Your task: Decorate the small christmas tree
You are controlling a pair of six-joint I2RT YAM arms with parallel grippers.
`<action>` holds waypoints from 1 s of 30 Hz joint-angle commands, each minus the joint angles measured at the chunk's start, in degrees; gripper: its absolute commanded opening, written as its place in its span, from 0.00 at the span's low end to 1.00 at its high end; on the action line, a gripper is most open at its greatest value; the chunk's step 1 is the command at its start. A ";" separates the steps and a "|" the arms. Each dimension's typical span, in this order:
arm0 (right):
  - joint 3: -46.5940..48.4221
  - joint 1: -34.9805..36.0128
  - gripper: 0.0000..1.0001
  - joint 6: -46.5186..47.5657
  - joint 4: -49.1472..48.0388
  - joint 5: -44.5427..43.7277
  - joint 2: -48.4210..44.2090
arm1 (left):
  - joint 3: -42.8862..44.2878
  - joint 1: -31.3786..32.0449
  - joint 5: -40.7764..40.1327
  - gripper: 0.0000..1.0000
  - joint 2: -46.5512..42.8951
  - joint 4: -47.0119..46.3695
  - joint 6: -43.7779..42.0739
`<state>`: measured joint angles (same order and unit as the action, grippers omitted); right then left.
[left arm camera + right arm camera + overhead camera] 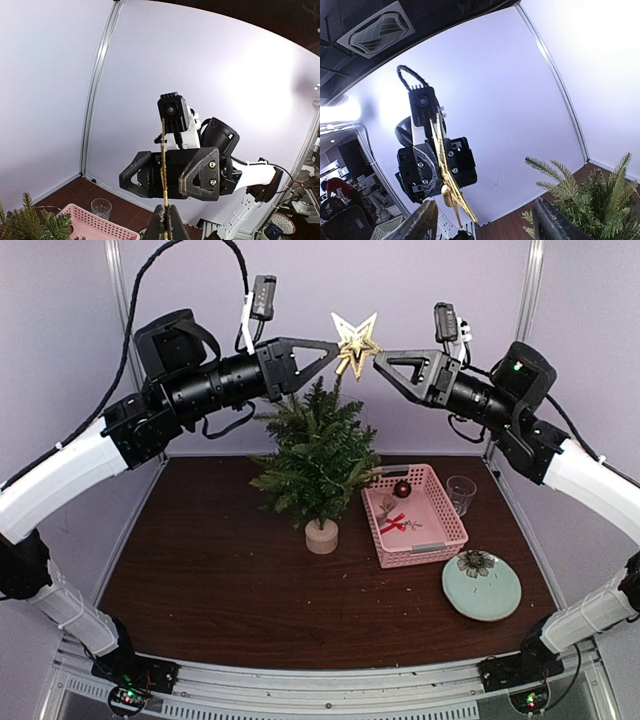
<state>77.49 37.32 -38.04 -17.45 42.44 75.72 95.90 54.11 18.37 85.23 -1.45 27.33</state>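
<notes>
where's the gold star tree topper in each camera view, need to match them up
Top external: glittery gold star topper at top centre, just above the tree's tip.
Left wrist: seen edge-on, a thin gold strip rising from the shut left claw at bottom centre.
Right wrist: edge-on again, lower left of centre.
Shared landmark: small green christmas tree, in all three views.

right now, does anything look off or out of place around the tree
Only the gold star: it hangs in mid-air above the top of the small christmas tree, pinched in the shut left gripper with the open right gripper beside it, not seated on the tree. Nothing looks spilled or damaged.
</notes>
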 commanded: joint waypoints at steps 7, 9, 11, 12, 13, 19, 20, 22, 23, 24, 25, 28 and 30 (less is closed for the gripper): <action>2.65 4.09 0.47 -7.06 -15.62 -1.28 5.13 | -2.05 0.11 -3.04 0.00 1.71 -11.52 5.69; 2.55 4.41 0.42 -7.35 -16.21 -1.76 5.59 | -2.21 0.11 -3.57 0.00 1.90 -11.80 5.78; 2.35 4.59 0.36 -7.42 -16.51 -2.36 5.73 | -2.56 0.12 -4.10 0.00 1.88 -12.20 5.80; 2.38 4.60 0.33 -7.34 -16.60 -2.52 5.75 | -2.91 0.06 -4.38 0.00 1.76 -12.32 5.80; 2.40 4.60 0.31 -7.16 -16.63 -2.62 5.75 | -3.17 0.04 -4.59 0.00 1.65 -12.48 5.80; 3.17 4.60 0.09 -6.61 -16.34 -3.08 6.24 | -3.41 -0.56 -4.55 0.00 1.71 -12.77 6.04; 3.37 4.60 0.05 -6.63 -16.20 -3.04 6.39 | -3.29 -0.60 -4.36 0.00 1.80 -12.71 6.12; 3.99 4.60 0.00 -6.02 -15.11 -2.98 6.38 | -3.40 -0.77 -4.21 0.00 1.89 -12.87 6.36; 4.22 4.56 0.00 -5.45 -14.38 -2.86 6.23 | -3.51 -0.80 -4.42 0.00 1.85 -12.94 6.65; 4.36 4.55 0.00 -4.84 -13.57 -2.80 6.01 | -3.52 -0.99 -4.30 0.00 1.90 -13.02 6.94; 4.52 4.48 0.00 -4.09 -12.44 -2.85 5.77 | -3.30 -1.26 -3.98 0.00 2.04 -12.95 7.29; 4.47 3.46 0.00 -2.41 -10.20 -3.24 5.09 | -1.26 -1.82 -3.45 0.17 2.34 -9.35 7.02; 3.80 1.97 0.00 -2.11 -10.09 -3.64 4.83 | 0.51 -1.88 -3.44 0.46 2.08 -5.40 4.71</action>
<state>80.42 41.30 -42.44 -28.99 39.92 82.15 93.17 52.90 14.33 86.89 -10.59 33.91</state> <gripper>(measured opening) 0.004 0.227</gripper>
